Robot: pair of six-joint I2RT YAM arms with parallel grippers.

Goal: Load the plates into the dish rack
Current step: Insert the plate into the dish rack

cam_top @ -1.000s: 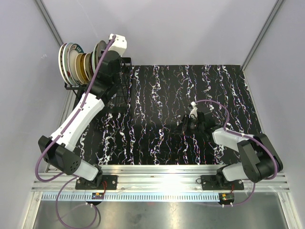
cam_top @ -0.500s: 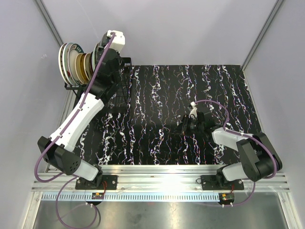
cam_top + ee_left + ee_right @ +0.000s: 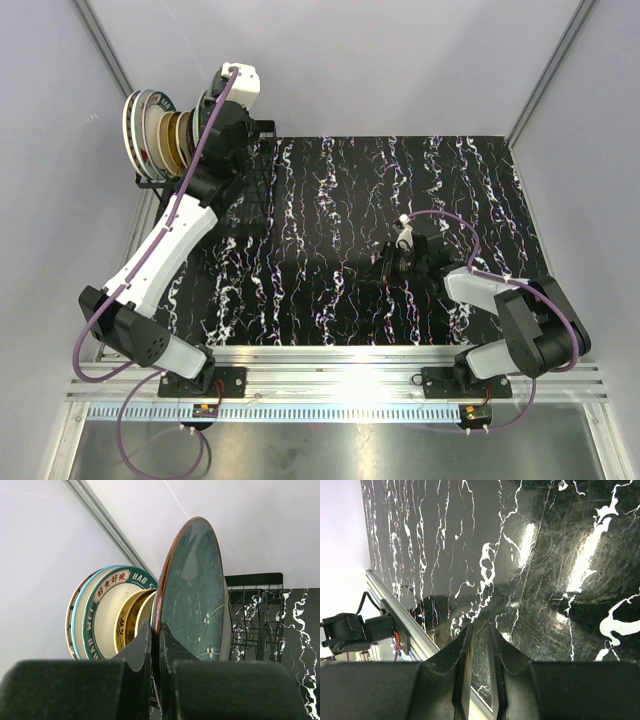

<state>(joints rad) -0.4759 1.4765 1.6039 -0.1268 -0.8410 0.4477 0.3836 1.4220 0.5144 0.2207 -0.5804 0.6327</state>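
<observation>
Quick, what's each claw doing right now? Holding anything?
Left claw: closed on the rim of a dark blue plate.
Right claw: slightly open, holding nothing.

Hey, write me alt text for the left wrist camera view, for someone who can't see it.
The left hand pinches the lower rim of a dark blue-green plate with a brown edge, holding it upright on edge. Behind it, a teal-rimmed plate and yellowish plates stand side by side, with the black wire dish rack to the right.
</observation>
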